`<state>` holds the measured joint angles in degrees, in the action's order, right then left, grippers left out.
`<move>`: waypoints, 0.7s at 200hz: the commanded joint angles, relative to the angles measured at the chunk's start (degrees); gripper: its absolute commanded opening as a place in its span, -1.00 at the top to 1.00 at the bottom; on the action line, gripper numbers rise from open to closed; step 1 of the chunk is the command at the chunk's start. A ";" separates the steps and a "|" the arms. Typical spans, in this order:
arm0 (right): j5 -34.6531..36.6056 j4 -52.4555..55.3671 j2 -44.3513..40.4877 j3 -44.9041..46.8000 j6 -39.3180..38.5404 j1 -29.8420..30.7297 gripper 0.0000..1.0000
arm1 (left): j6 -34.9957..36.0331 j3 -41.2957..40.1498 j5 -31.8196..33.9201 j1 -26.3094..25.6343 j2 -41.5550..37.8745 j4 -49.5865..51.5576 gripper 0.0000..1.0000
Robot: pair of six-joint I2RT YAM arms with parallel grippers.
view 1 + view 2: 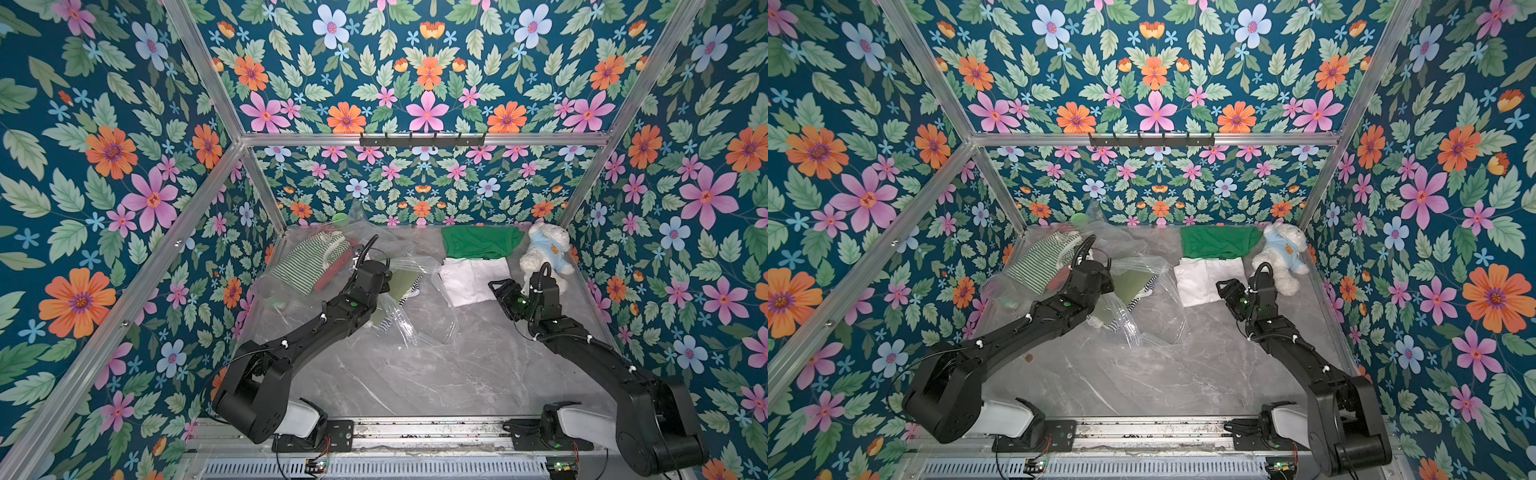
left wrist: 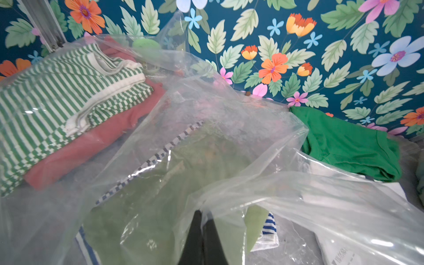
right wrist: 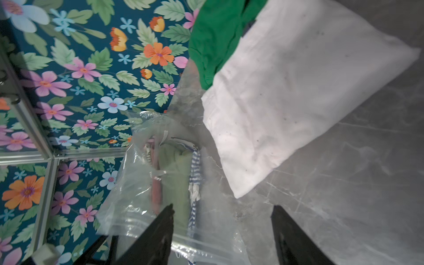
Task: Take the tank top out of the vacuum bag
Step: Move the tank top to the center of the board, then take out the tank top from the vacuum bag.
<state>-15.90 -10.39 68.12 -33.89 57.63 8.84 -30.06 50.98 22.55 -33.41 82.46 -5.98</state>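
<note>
The left gripper (image 2: 203,214) was clenched on the vacuum bag (image 2: 229,114), which lay lengthwise from the far-left corner toward mid-table. The right gripper (image 3: 222,206) gaped, empty.

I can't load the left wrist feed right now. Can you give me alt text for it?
The left gripper, fingers shut, pinches a fold of the clear vacuum bag. Through the plastic show an olive garment close by and, farther in, a green-and-white striped garment folded on a red garment. A green shirt lies outside the bag by the floral wall.
</note>
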 commanded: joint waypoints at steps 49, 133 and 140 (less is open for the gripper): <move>-4.51 1.28 2.35 -6.06 -15.00 12.39 -0.37 | -0.58 4.08 -4.02 -2.53 5.68 -3.25 1.00; -9.84 -16.29 28.00 -17.75 -3.76 24.08 -0.01 | -1.05 1.35 -1.16 -2.80 1.74 -3.16 1.00; -10.29 -16.17 30.35 -19.50 -3.53 24.52 0.01 | -1.05 1.02 -0.89 -2.80 1.28 -3.21 1.00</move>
<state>-22.98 -20.53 93.03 -49.45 50.06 32.21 -30.50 52.69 19.38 -36.25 85.19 -7.86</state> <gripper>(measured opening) 0.506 0.048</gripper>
